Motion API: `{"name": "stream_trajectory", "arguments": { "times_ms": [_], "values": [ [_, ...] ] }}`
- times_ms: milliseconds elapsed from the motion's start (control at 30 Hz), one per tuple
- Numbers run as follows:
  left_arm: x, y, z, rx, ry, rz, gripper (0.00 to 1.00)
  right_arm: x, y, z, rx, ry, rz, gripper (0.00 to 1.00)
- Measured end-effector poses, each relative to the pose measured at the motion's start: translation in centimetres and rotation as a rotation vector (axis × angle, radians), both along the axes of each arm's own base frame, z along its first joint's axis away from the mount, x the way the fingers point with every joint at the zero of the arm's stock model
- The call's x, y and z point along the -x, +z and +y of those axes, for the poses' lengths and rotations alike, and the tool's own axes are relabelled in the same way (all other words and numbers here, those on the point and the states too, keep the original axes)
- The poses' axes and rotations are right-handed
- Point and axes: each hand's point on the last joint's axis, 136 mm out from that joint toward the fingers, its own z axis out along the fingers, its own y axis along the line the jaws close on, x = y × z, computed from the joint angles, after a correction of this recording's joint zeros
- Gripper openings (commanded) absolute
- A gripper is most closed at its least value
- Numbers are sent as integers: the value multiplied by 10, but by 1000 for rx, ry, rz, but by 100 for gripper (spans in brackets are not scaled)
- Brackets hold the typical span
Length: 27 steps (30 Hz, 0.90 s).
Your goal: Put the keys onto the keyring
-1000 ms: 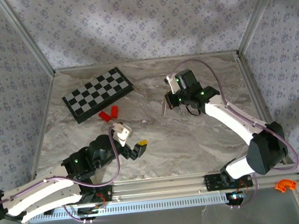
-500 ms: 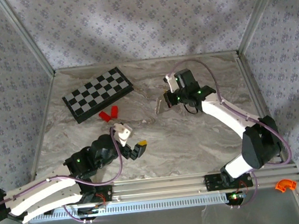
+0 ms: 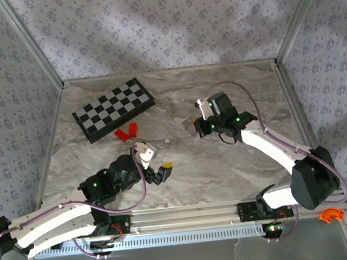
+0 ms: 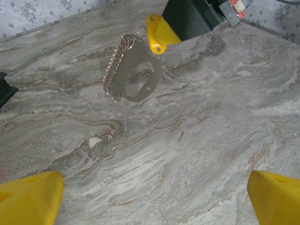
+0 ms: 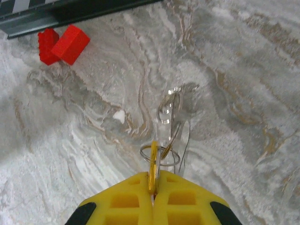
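Note:
My right gripper (image 5: 153, 180) is shut on the keys (image 5: 152, 161), a thin yellow-orange piece seen edge-on between its yellow pads. Thin silver wire rings (image 5: 161, 154) loop round the piece just past the fingertips, and more shiny metal hangs below them above the marble. The left wrist view shows the keyring (image 4: 114, 72), a silvery beaded chain with a flat metal plate (image 4: 138, 75), dangling under a right fingertip (image 4: 159, 33). In the top view the right gripper (image 3: 198, 127) hovers mid-table. My left gripper (image 3: 156, 170) is open near the front, nothing between its fingers (image 4: 30, 197).
Two red blocks (image 3: 126, 133) lie in front of a folded chessboard (image 3: 113, 109) at the back left; they also appear in the right wrist view (image 5: 63, 43). A small orange part (image 3: 330, 215) sits off the table at the front right. Aluminium rails border the marble top.
The right gripper swung a little left, then came back right and nearer, still holding the keys. The left arm sank slightly, jaws unchanged.

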Motion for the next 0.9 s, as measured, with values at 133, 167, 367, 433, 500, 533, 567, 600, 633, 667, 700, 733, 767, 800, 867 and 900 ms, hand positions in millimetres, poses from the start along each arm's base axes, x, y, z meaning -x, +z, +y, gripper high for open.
{"name": "stream_trajectory", "arguments": {
  "times_ms": [133,167,367,433,500,533,567,600,633,667,700,733,767,800,867,900],
  "values": [
    [0,-1,0,-1,0,1,100,11,-9,-1,-6,0,32,0],
    [0,-1,0,0,0,0,100,13,-11,-2,-7,-2,40,0],
    [0,-4,1,-3,3,2,100,26,-19,0,-20,-2,74,0],
    [0,-6,2,-4,4,4,100,30,-22,2,-24,2,85,0],
    [0,-5,3,-1,5,1,100,34,-26,3,-27,5,97,0],
    [0,-5,3,0,5,1,100,37,-28,3,-29,5,106,0],
    [0,-4,4,3,5,-1,100,39,-31,3,-30,3,113,0],
    [0,-3,4,5,5,-1,100,42,-35,3,-28,4,120,0],
    [0,-3,4,6,5,-2,100,43,-37,3,-29,1,127,0],
    [0,-3,4,6,5,-3,100,45,-40,3,-29,-1,135,0],
    [0,-3,4,6,5,-2,100,47,-43,2,-29,-4,142,0],
    [0,-3,4,6,6,-2,100,48,-46,3,-30,-6,148,0],
    [1,-4,4,5,5,-1,100,50,-49,2,-28,-7,156,0],
    [1,-5,4,4,3,0,100,52,-52,2,-27,-8,162,0],
    [1,-7,5,2,3,2,100,55,-58,1,-25,-12,176,0],
    [1,-8,5,0,3,3,100,57,-60,1,-25,-13,182,0]
  ]
}}
